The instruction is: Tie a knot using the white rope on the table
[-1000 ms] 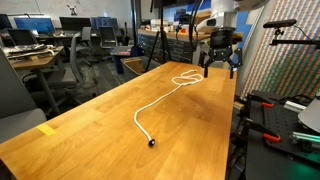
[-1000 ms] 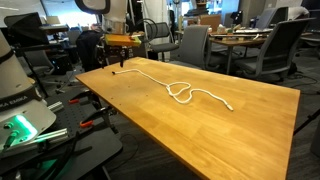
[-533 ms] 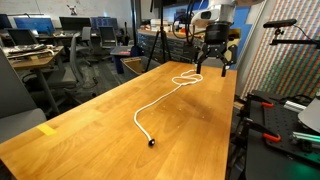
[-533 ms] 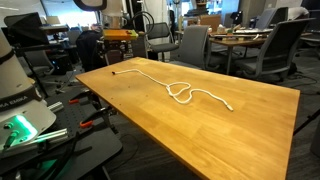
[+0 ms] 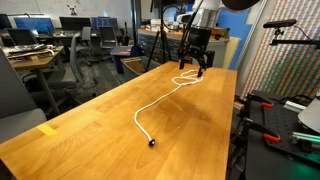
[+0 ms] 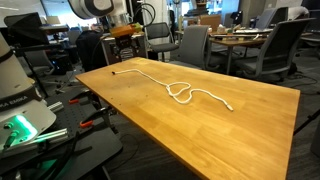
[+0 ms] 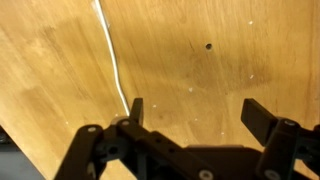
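The white rope [image 5: 160,100] lies along the light wooden table [image 5: 90,135], from a dark tip [image 5: 152,142] near the middle to a loop [image 5: 185,79] at the far end. In an exterior view the rope [image 6: 200,95] snakes across the table [image 6: 240,140] with its loop [image 6: 180,92] mid-table. My gripper [image 5: 193,66] hangs open above the table beside the rope and holds nothing. In the wrist view the gripper [image 7: 200,115] spreads its fingers [image 7: 136,108] over bare wood, with a stretch of rope [image 7: 112,50] to the left of them.
A yellow tape mark [image 5: 47,129] sits near the table's near edge. Office chairs [image 6: 190,45] and desks stand behind the table. A tripod [image 5: 158,45] stands past the far end. A patterned panel [image 5: 285,55] and black gear [image 5: 275,120] flank one side.
The gripper has travelled a short way sideways toward the rope to hang over bare wood beside it. It stayed open. The rope has not moved.
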`<action>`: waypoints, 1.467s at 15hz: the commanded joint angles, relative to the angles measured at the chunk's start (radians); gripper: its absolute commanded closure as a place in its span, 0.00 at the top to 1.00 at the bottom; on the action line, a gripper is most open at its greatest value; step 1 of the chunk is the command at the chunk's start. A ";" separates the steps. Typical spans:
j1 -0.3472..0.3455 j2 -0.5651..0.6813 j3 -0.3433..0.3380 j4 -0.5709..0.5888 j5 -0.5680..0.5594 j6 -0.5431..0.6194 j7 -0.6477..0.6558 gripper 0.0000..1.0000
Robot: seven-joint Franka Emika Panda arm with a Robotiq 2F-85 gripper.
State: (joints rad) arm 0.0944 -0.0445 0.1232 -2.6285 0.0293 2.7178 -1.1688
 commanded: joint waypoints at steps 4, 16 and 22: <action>0.019 0.060 -0.019 0.036 0.039 0.021 -0.009 1.00; -0.068 0.427 -0.121 0.367 -0.257 0.085 0.260 1.00; -0.198 0.554 -0.059 0.451 -0.205 0.102 0.221 1.00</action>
State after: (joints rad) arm -0.0521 0.4540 0.0358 -2.2355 -0.1863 2.8011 -0.9433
